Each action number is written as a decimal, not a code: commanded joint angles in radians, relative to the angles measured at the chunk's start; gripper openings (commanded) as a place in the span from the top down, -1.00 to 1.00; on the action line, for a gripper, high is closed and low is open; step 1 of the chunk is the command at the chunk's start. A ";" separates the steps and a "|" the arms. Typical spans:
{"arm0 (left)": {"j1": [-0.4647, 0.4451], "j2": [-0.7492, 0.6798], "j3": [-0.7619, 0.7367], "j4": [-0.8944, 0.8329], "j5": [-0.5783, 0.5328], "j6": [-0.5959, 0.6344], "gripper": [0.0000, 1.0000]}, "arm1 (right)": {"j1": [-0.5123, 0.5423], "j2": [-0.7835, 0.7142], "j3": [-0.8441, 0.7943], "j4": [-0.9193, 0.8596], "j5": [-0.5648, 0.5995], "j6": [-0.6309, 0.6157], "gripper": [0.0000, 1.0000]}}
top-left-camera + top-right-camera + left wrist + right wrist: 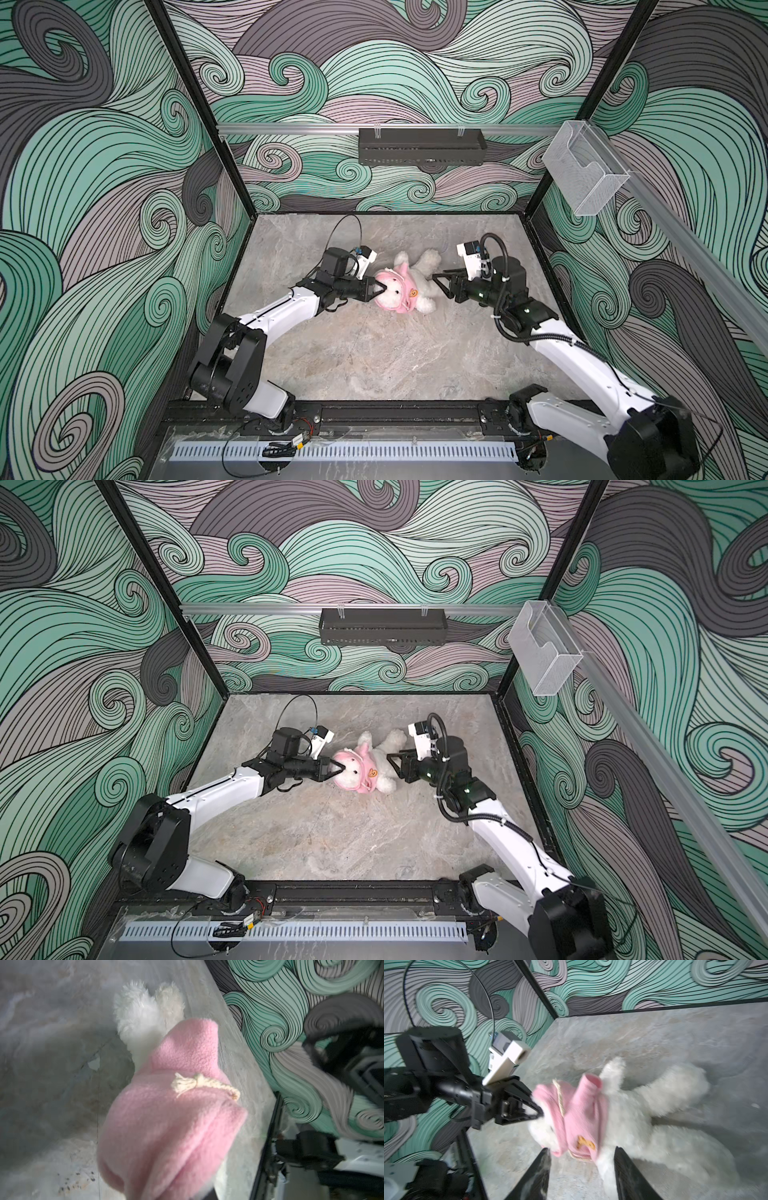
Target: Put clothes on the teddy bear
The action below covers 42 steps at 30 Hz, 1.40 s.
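Note:
The teddy bear (424, 291) (384, 773) lies on its back mid-table in both top views, head to the left. A pink shirt (400, 277) (362, 759) with an orange print is bunched over its head and chest. My left gripper (380, 289) (338, 767) is shut on the shirt's edge beside the bear's face, as the right wrist view shows (538, 1112). In the left wrist view the shirt (166, 1126) fills the foreground and the jaws are hidden. My right gripper (441, 286) (394, 766) (582, 1150) stands open just right of the bear (643, 1118), holding nothing.
A black perforated tray (422, 151) hangs on the back wall rail. A silver-white metal mesh holder (586, 174) is fixed to the right rail. Black frame posts and patterned walls close in the marble table (374, 353) on three sides.

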 commanded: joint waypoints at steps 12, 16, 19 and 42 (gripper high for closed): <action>-0.046 -0.043 -0.089 0.195 -0.065 0.620 1.00 | -0.006 0.392 0.080 0.137 -0.269 0.195 0.53; -0.047 -0.041 -0.074 0.177 -0.066 0.628 1.00 | -0.025 0.382 0.018 0.196 -0.229 0.211 0.48; -0.048 -0.041 -0.070 0.170 -0.071 0.633 1.00 | -0.070 0.325 -0.027 0.214 -0.228 0.215 0.35; -0.062 -0.041 -0.059 0.113 -0.079 0.674 1.00 | 0.032 0.399 0.002 0.206 -0.153 0.183 0.46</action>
